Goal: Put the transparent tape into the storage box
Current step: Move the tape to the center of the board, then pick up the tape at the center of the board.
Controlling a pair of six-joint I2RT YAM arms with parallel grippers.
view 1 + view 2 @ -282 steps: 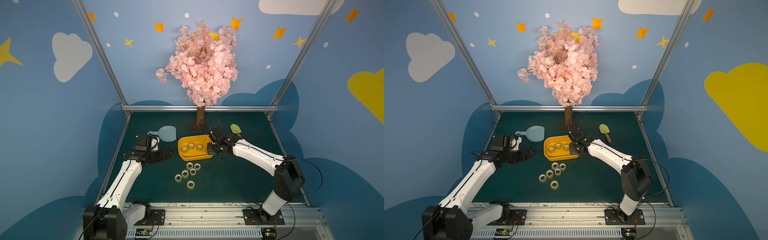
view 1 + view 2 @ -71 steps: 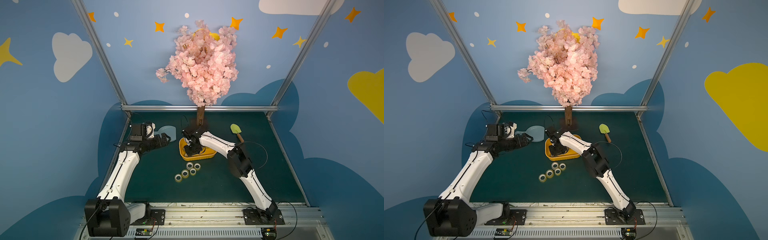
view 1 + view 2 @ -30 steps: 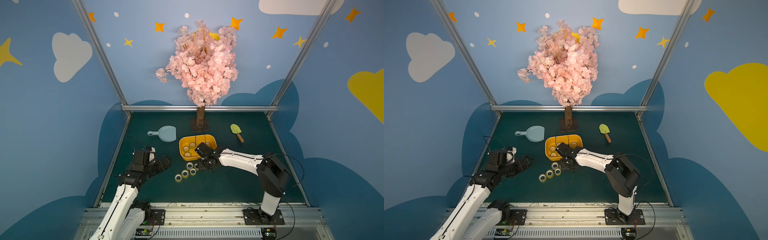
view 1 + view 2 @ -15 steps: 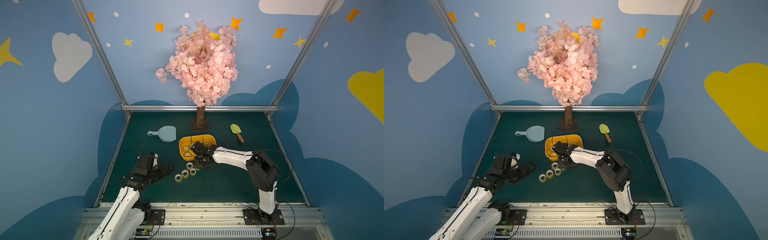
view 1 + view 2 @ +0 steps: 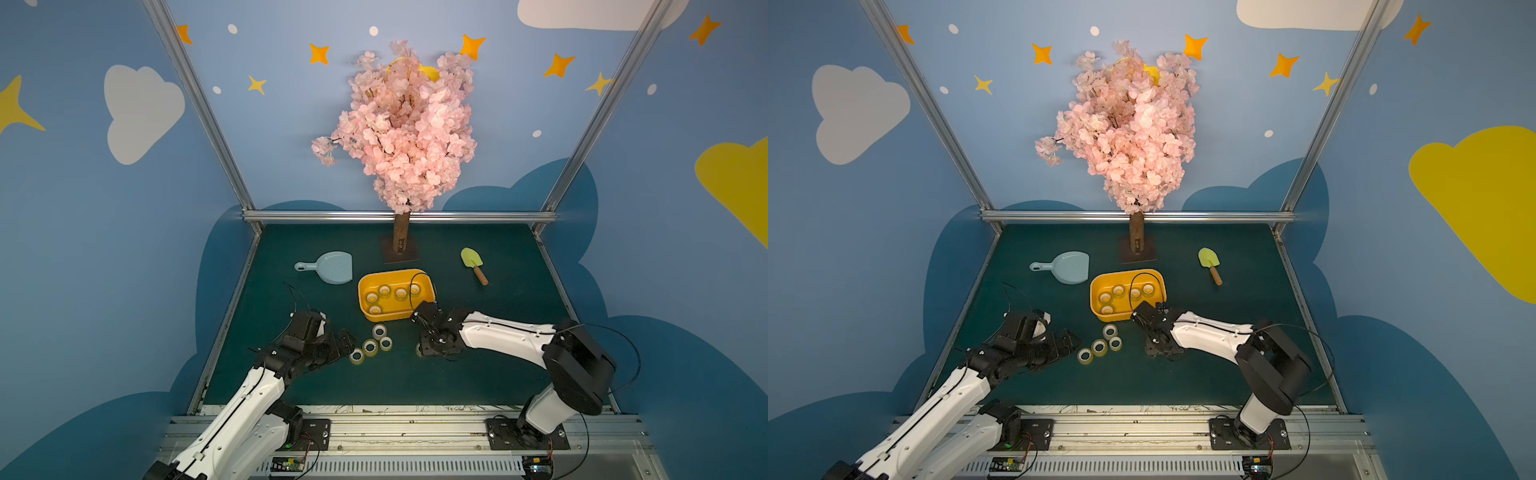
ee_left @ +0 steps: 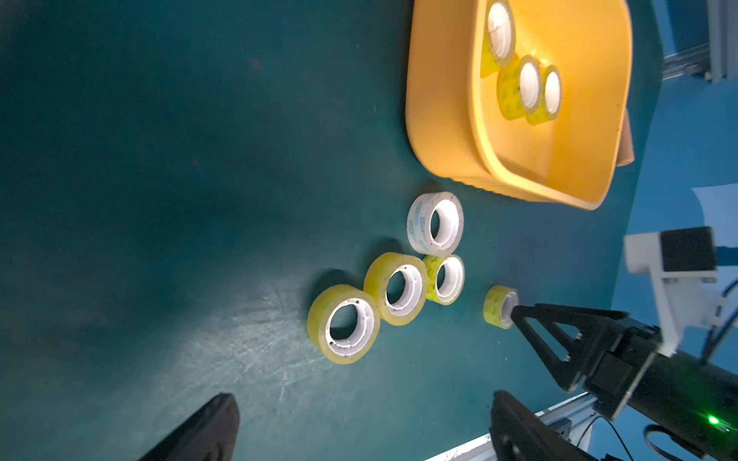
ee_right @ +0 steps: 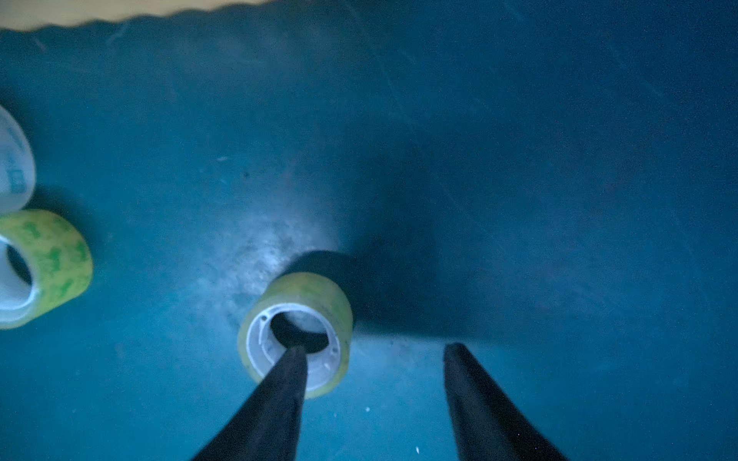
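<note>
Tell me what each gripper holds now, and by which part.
Nothing. The right gripper stands open, one fingertip at the core of a lone tape roll on the mat, the other clear; the left gripper is open, empty.

Maybe ten tape rolls (image 5: pixel 369 347), one box (image 5: pixel 392 314)

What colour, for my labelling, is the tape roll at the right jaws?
Yellow-green tape roll, white core; clearest in right wrist view.
</note>
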